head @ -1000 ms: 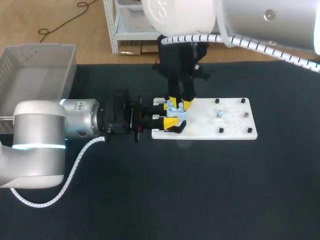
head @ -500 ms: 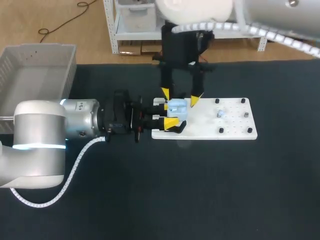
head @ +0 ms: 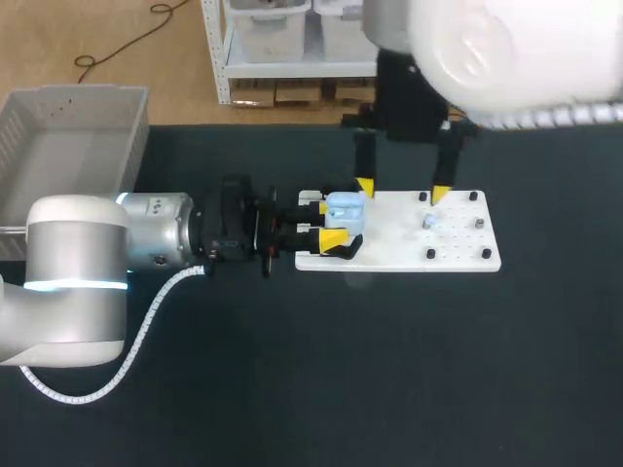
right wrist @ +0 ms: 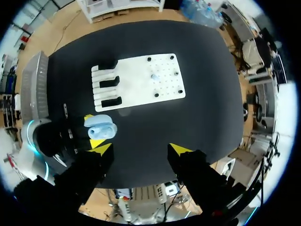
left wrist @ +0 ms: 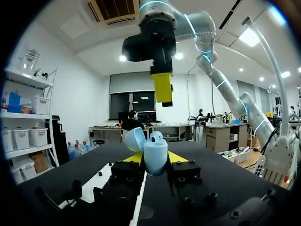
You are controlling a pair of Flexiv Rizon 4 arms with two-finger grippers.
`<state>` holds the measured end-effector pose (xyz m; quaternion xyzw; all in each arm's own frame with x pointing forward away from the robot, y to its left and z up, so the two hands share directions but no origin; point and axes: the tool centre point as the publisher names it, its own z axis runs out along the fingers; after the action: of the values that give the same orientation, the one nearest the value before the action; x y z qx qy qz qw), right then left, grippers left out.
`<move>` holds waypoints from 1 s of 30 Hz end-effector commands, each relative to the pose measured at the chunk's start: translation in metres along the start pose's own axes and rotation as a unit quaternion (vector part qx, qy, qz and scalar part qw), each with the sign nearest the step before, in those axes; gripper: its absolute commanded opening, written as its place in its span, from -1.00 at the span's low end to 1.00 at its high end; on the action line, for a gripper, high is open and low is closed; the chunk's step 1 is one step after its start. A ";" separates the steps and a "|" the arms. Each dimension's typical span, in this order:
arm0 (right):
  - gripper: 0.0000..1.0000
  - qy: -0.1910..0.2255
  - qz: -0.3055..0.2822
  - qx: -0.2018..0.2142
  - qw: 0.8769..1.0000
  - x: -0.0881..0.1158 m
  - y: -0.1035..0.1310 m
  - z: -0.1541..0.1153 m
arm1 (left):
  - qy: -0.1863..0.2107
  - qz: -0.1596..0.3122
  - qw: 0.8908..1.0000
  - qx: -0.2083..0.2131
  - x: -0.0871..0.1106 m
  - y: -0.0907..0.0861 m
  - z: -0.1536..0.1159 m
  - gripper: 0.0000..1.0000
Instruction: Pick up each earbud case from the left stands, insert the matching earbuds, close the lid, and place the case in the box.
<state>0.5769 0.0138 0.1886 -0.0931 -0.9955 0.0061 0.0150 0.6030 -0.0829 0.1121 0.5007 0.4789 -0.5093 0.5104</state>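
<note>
A light blue earbud case (head: 345, 208) hangs with its lid open over the left end of the white board (head: 458, 248). My left gripper (head: 329, 224) is shut on it from both sides. The left wrist view shows the case (left wrist: 154, 153) standing between the yellow fingers (left wrist: 135, 158), and my left gripper (left wrist: 155, 159) holds it level. My right gripper (head: 402, 191) is open above the board's middle, to the right of the case and clear of it. From the right wrist view, the right gripper (right wrist: 140, 149) is wide open high up to the right of the case (right wrist: 100, 127). One small earbud (head: 428, 222) sits on the board.
A grey bin (head: 58, 156) stands at the table's far left. Black stand slots (right wrist: 107, 83) line the board's left end, and small black pegs (head: 429, 254) mark its right part. Dark tabletop surrounds the board (right wrist: 136, 84).
My right gripper opened at the case, let go, lifted and shifted right over the board. The left gripper kept still with the case in it.
</note>
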 end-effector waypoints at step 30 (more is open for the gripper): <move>0.53 -0.030 -0.118 -0.090 0.988 -0.071 -0.078 0.056 | 0.000 0.001 1.000 -0.003 0.000 -0.001 0.000 -1.00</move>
<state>0.6322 -0.0736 0.1303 0.0244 -0.9963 -0.0797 -0.0212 0.6030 -0.0829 0.1122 0.5008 0.4790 -0.5092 0.5104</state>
